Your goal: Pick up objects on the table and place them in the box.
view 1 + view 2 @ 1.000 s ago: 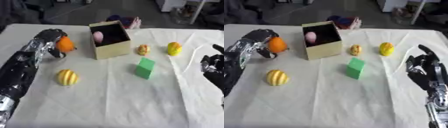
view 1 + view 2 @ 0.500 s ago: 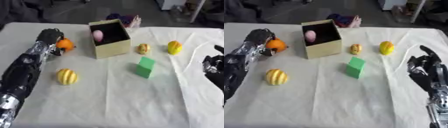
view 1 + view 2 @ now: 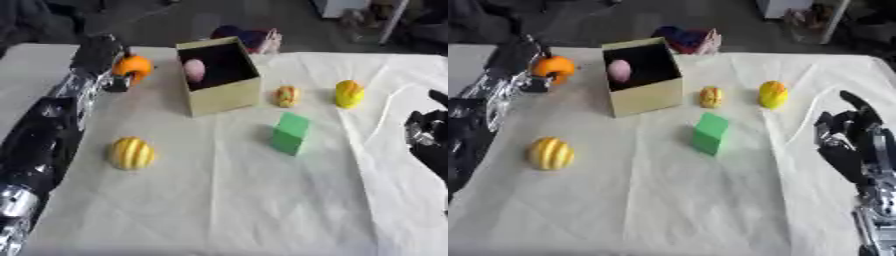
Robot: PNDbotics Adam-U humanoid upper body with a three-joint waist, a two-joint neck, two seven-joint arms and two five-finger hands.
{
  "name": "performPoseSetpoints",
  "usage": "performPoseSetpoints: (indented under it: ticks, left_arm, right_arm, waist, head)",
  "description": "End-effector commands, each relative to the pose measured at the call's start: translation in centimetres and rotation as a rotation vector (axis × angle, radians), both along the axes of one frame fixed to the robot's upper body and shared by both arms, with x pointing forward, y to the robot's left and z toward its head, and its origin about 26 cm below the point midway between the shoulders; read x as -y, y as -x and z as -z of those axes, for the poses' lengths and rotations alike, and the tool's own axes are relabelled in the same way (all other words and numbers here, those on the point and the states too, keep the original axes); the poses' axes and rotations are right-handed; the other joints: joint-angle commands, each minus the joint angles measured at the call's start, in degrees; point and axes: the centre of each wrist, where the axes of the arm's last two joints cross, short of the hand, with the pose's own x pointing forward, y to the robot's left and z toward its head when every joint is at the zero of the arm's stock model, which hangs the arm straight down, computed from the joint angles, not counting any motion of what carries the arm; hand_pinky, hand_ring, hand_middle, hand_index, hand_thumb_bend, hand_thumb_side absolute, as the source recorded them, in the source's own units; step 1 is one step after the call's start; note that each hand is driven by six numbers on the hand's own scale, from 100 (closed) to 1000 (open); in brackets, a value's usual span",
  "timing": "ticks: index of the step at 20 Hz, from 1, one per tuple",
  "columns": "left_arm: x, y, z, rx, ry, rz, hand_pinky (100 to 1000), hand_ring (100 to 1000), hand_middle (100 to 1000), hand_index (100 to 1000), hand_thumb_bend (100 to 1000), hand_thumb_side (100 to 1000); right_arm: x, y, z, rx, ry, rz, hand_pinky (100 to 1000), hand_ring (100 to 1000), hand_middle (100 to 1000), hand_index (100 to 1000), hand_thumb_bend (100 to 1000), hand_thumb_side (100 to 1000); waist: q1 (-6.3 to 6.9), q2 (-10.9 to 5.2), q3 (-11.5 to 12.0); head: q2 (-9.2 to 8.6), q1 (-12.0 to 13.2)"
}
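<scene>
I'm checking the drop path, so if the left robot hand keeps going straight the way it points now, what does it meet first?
Probably the box. The left robot hand, shut on the orange fruit, sits just left of the box's open top, with nothing between them. Depth is hard to judge.

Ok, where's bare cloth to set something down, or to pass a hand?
The widest free patch is the near cloth, below the striped yellow ball and the green block. It is crowded beyond: the box, the small orange-yellow piece and the yellow fruit stand close together.
</scene>
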Motion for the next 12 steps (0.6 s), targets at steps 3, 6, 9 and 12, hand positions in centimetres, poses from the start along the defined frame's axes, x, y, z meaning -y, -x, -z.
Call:
performPoseSetpoints:
  ticks: [3,6,9,12]
  left_arm:
    - [3.6,0.5,-5.0,0.040,-0.017,0.248,679,476,426,610,234,115]
    - [6.1,0.8,-4.4,-0.021,-0.088,0.347,692,499,457,635,269,131]
    - [7.8,0.8,-3.3,-0.068,-0.140,0.396,700,517,479,657,289,139]
    - [8.3,0.7,-2.0,-0.126,-0.178,0.402,745,621,606,758,408,137]
  right_arm:
    - [0.3,-0.1,-0.7,0.020,0.014,-0.007,737,424,437,893,100,173]
    - [0.2,-0.2,-0.7,0.021,0.014,-0.012,737,424,437,893,100,174]
    - [0.1,-0.2,-0.7,0.022,0.012,-0.015,737,425,437,893,100,175]
    - [0.0,-0.2,-0.8,0.024,0.009,-0.019,737,425,437,892,100,187]
  waist:
    - [-0.20,-0.11,-0.4]
    - [-0.18,-0.07,-0.8]
    - [-0.16,0.04,-1.2]
    - [-0.15,0.23,-1.5]
  head:
    - [-0.17,0.3]
    - [-0.17,0.5]
    - [-0.17,0.8]
    - [-0.17,1.0]
